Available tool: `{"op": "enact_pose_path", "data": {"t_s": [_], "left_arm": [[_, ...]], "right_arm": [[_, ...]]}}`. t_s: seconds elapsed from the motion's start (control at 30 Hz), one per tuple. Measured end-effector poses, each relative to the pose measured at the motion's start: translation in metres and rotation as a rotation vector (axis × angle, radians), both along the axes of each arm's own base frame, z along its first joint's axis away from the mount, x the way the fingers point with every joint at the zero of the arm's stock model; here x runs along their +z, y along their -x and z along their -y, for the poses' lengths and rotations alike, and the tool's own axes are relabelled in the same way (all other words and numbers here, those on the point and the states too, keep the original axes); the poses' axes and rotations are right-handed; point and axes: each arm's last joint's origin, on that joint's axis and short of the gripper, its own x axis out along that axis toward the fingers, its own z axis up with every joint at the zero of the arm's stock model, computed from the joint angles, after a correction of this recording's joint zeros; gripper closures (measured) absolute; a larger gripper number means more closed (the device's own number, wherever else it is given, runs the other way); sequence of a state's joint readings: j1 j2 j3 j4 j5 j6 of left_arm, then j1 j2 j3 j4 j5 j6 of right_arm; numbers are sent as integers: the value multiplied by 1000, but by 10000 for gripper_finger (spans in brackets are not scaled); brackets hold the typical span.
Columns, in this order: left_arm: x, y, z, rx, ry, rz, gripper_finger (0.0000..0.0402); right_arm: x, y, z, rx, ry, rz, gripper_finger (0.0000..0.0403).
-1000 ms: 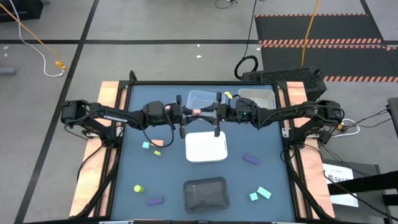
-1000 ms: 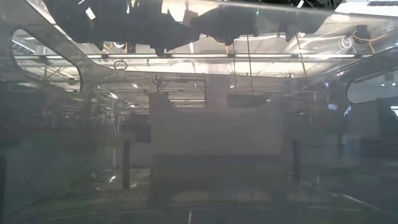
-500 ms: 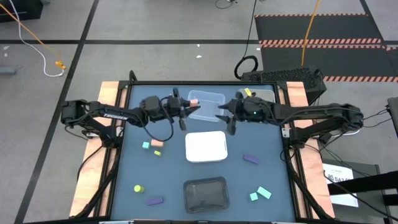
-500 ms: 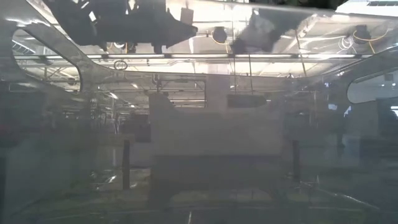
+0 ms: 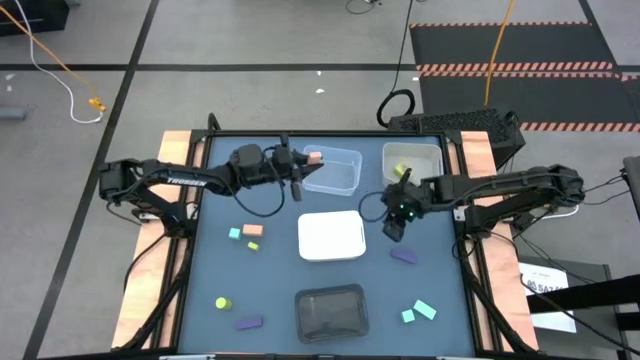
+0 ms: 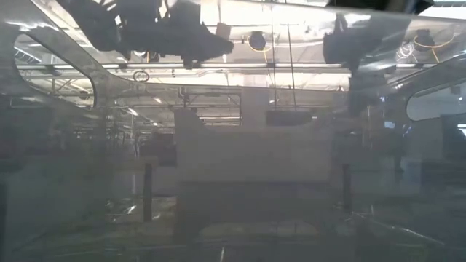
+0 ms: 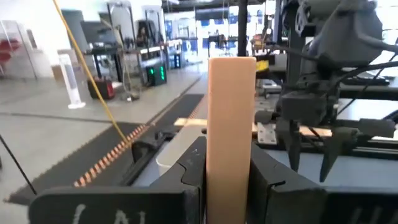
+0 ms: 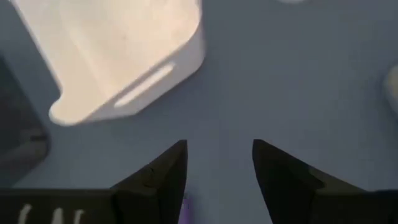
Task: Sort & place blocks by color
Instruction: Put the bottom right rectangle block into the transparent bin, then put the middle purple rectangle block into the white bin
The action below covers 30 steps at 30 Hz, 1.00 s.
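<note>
Blocks lie scattered over the dark table (image 5: 270, 285): at eight o'clock a purple bar (image 5: 248, 323) and a yellow-green piece (image 5: 222, 302), at four o'clock two teal blocks (image 5: 419, 311). Black tray (image 5: 332, 311) sits near the front edge, with the white tray (image 5: 331, 235) at centre. Right gripper (image 5: 394, 230) hangs just beside the white tray at three o'clock, fingers parted and empty, above a purple block (image 5: 404, 256). Farther back, at eleven o'clock, the left gripper (image 5: 300, 168) is clamped on a salmon-orange bar (image 7: 231, 134), held at the clear tray's (image 5: 335, 170) rim.
</note>
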<state>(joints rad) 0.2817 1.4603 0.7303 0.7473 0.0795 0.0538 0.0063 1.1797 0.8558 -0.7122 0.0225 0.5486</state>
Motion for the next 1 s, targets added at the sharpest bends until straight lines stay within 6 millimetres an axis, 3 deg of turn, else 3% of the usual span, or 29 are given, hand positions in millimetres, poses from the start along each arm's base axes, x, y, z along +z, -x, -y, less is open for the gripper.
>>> {"op": "enact_pose_path", "data": {"t_s": [0.2,0.57,0.83,1.0], "left_arm": [[-27,-13,-4,1,72,-61,346],[-65,-33,-28,114,135,-125,346],[-75,-40,-36,169,165,-152,260],[-76,-40,-37,225,162,-157,230]], "right_arm": [[-24,8,-14,-4,-159,-50,232],[-62,30,-34,-13,-228,-164,232],[-75,37,-45,79,-240,-156,232],[-77,39,-49,152,-210,-157,232]]}}
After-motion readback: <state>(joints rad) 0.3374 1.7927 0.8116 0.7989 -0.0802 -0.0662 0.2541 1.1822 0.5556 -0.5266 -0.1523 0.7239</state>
